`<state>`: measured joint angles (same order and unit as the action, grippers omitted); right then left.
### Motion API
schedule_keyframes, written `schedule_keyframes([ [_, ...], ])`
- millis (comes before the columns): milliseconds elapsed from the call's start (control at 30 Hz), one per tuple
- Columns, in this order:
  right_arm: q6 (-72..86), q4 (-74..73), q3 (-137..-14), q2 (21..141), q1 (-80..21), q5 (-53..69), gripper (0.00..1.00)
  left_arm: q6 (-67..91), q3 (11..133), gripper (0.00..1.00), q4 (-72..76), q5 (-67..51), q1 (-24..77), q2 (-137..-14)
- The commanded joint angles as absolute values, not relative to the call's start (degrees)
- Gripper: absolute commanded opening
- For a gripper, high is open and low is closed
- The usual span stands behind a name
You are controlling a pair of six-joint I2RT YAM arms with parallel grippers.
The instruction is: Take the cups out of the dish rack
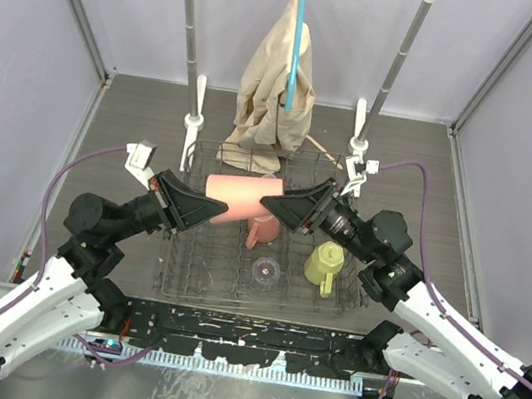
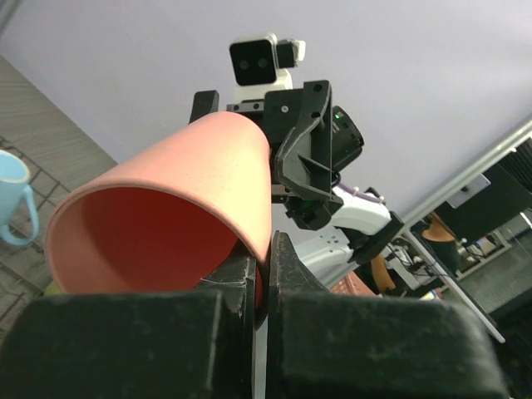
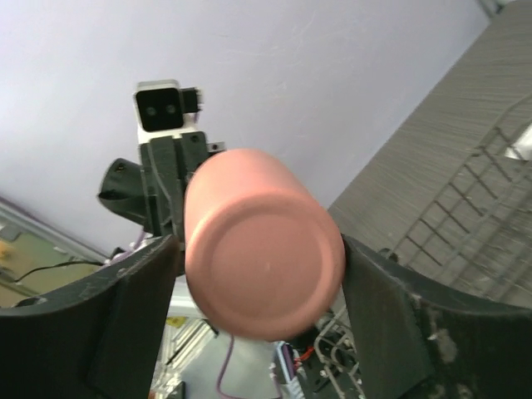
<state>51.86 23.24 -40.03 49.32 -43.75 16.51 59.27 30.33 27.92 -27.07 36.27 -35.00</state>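
Aloft, pink cup (image 2: 183,174) in left pincer (image 2: 264,266)

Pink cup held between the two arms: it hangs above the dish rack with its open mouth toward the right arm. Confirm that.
Wrong on the direction: the open mouth of the pink cup faces the left arm. The left wrist view looks straight into it, jaws pinching the rim; the right wrist view shows its closed base. It is above the dish rack.
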Motion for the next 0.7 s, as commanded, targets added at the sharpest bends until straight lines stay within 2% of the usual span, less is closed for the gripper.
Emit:
schedule_keyframes([
  [0, 49.5, 21.8, -39.6, 46.2, -43.4, 12.0, 0.87, 54.5, 33.1, 0.0, 22.5, -23.5, 36.0, -31.8],
  [167, 46.1, 16.8, -39.7, 43.4, -43.4, 8.8, 0.94, 49.6, 36.8, 0.0, 11.9, -19.9, 36.0, -29.0],
  [267, 43.5, 12.1, -40.5, 41.4, -43.4, 5.9, 0.95, 44.3, 42.5, 0.0, -0.8, -14.2, 35.9, -28.1],
  [433, 37.9, 2.3, -42.4, 37.5, -43.4, 0.1, 0.95, 37.8, 53.9, 0.0, -24.7, 5.9, 35.9, -30.2],
  [667, 33.0, -4.9, -42.4, 31.4, -43.4, -5.5, 0.95, 37.0, 66.6, 0.0, -45.3, 30.2, 35.9, -38.7],
])
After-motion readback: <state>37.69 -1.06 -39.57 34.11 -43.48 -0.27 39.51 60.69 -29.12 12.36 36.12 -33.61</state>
